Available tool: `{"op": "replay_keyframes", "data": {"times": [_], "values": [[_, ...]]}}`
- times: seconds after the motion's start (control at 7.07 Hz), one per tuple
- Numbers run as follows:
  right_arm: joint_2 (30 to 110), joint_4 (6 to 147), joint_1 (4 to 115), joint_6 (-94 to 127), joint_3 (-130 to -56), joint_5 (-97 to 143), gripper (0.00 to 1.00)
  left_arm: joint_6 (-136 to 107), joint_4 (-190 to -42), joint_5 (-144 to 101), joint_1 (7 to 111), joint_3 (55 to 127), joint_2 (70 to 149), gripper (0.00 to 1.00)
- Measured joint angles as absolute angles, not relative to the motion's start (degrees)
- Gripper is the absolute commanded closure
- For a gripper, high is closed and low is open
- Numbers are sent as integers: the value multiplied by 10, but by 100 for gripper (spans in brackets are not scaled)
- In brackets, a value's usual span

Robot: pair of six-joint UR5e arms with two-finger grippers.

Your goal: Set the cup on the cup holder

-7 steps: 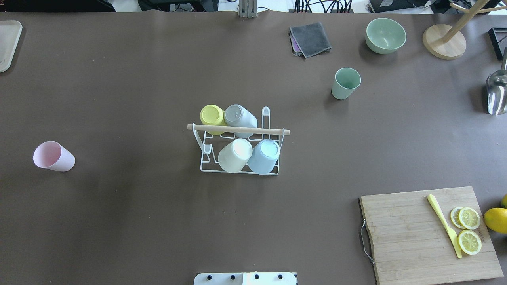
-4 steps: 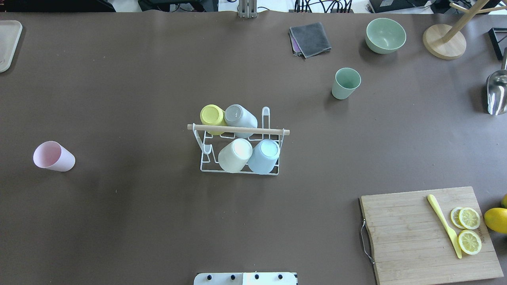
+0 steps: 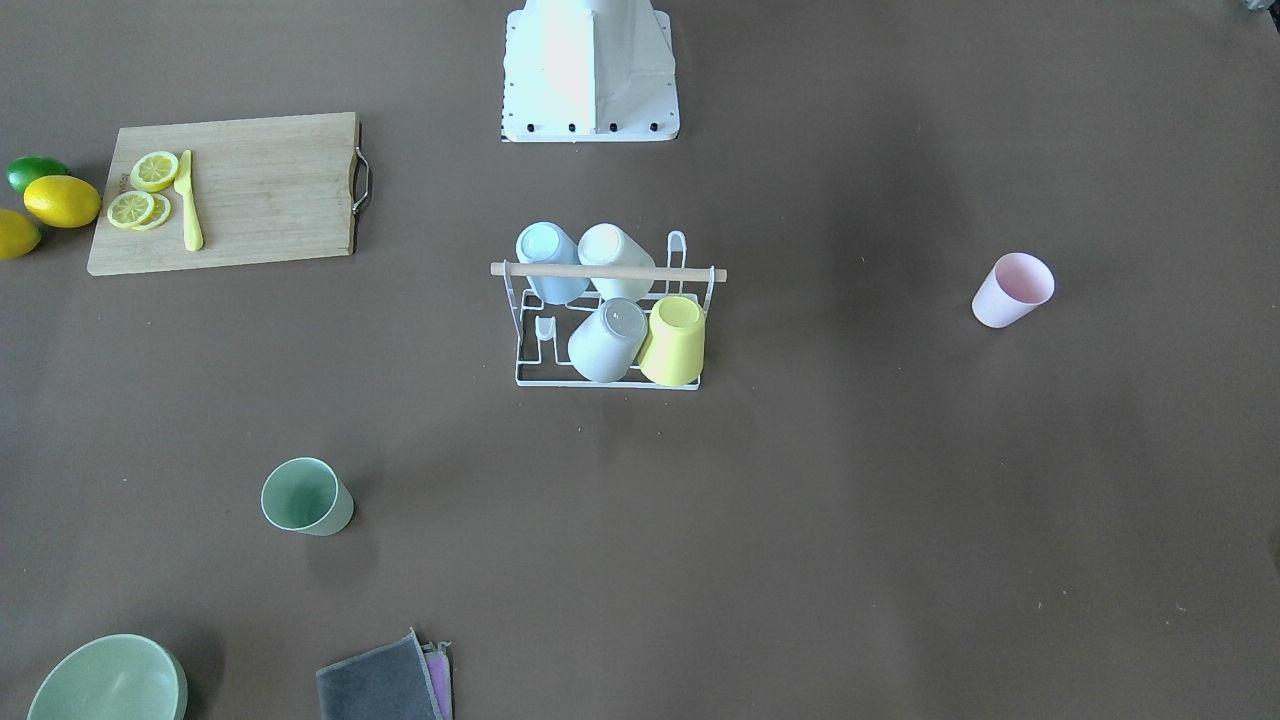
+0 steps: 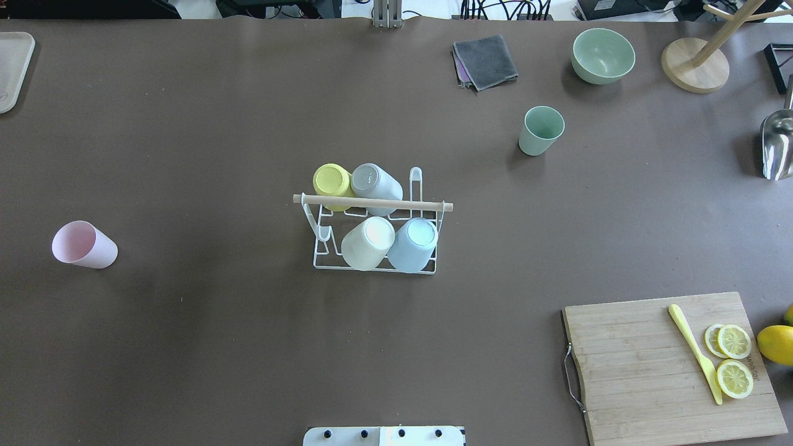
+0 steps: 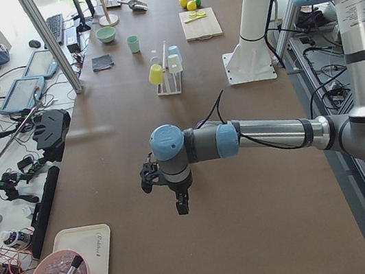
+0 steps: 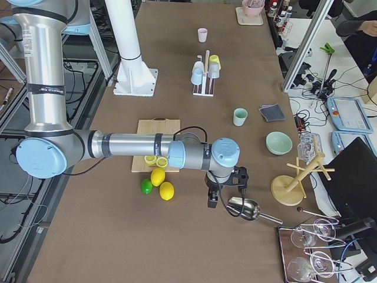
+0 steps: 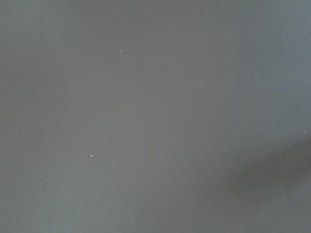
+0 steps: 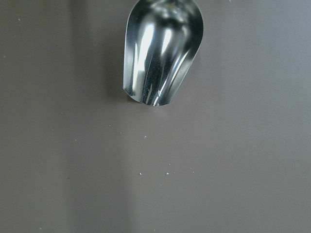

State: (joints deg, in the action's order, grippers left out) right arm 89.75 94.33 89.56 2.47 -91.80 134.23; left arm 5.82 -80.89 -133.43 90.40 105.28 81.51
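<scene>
The white wire cup holder (image 4: pixel 396 204) with a wooden rod stands mid-table, also in the front view (image 3: pixel 560 270). It carries a yellow, a grey, a cream and a light blue cup, all upside down. A pink cup (image 4: pixel 83 244) stands tilted-looking at the far left, and a green cup (image 4: pixel 541 130) stands upright at the back right. My left gripper (image 5: pixel 179 203) shows only in the exterior left view, far from the holder. My right gripper (image 6: pixel 212 200) shows only in the exterior right view, beside a metal scoop. The right one is open; I cannot tell whether the left one is open or shut.
A cutting board (image 4: pixel 644 378) with lemon slices and a yellow knife lies front right, lemons (image 4: pixel 775 344) beside it. A green bowl (image 4: pixel 603 56), grey cloth (image 4: pixel 485 61), wooden stand (image 4: pixel 694 65) and metal scoop (image 4: pixel 777 145) sit at the back right. A tray (image 4: pixel 12 68) is back left.
</scene>
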Motion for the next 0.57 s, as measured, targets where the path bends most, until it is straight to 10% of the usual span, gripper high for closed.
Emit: {"op": "replay_keyframes", "data": {"times": [0.57], "values": [[898,943,896,26,-918,1343,0,60,-808,-1328,895,1051,825,2]]}}
